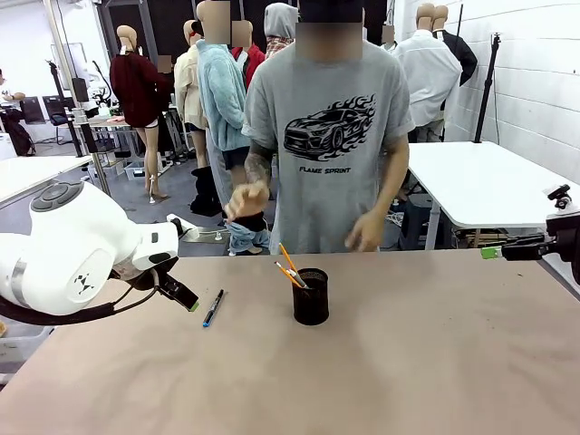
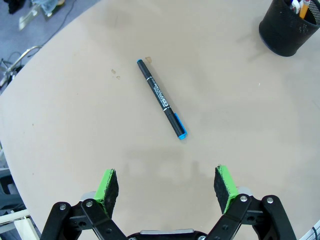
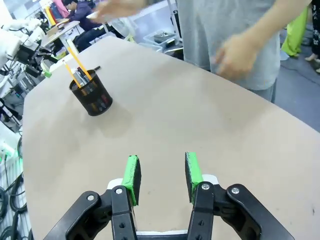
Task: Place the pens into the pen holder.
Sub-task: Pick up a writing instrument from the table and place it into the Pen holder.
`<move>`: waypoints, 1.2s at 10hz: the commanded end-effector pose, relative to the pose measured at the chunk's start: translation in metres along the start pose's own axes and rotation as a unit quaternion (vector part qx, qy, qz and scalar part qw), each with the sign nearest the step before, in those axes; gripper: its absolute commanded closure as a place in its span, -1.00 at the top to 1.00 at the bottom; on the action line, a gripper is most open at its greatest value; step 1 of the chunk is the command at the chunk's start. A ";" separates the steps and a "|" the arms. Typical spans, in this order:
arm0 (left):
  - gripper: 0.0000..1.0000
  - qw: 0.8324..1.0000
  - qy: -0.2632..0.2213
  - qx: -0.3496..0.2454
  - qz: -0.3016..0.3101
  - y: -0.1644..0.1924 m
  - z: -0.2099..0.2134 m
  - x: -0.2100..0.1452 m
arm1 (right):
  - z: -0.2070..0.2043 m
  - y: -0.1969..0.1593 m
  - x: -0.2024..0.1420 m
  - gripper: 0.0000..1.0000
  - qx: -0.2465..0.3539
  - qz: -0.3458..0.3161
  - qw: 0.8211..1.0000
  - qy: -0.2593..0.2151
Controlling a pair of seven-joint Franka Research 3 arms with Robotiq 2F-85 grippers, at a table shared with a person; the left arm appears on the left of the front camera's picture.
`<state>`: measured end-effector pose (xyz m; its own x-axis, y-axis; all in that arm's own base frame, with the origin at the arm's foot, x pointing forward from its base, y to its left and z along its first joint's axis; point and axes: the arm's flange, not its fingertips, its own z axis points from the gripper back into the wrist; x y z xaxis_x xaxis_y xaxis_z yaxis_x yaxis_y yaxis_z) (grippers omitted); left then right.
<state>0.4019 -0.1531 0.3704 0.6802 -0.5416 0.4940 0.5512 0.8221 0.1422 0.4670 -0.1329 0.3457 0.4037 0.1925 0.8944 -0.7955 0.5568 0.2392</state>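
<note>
Pen [image 2: 161, 98], flat on the table [image 2: 240, 130]: probably light, stiff, slick, apt to roll; pinch mid-barrel. Left gripper [image 2: 165, 176] wide open near it; right gripper [image 3: 162, 161] half open, empty.

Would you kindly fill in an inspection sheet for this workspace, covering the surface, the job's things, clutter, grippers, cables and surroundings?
Surface: brown table, a few small marks near the loose pen.
Job's things: pen holder upright mid-table with orange pens standing in it; dark pen with blue end lying flat, apart from the holder.
Clutter: nothing seen.
Grippers: left gripper open, empty, short of the dark pen; right gripper open, empty, over bare table.
Cables: black cable looped under the left arm.
Surroundings: person standing at the far edge, hands raised; white table behind.
</note>
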 end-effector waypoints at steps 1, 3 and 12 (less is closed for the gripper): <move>1.00 1.000 -0.001 0.000 0.003 0.002 0.001 -0.001 | 0.000 -0.001 0.001 -0.05 0.008 0.007 1.000 0.001; 1.00 1.000 0.000 0.000 0.000 0.000 0.000 0.000 | 0.000 -0.001 0.001 -0.05 0.008 0.007 1.000 0.001; 1.00 0.976 0.131 -0.031 0.171 0.040 -0.088 0.108 | 0.000 -0.001 0.001 -0.05 0.008 0.007 1.000 0.001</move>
<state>0.5251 -0.1936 0.3509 0.9055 -0.3209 0.2777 0.3340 0.9426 0.0001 0.4676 -0.1326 0.3461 0.4018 0.1925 0.8953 -0.7980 0.5532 0.2392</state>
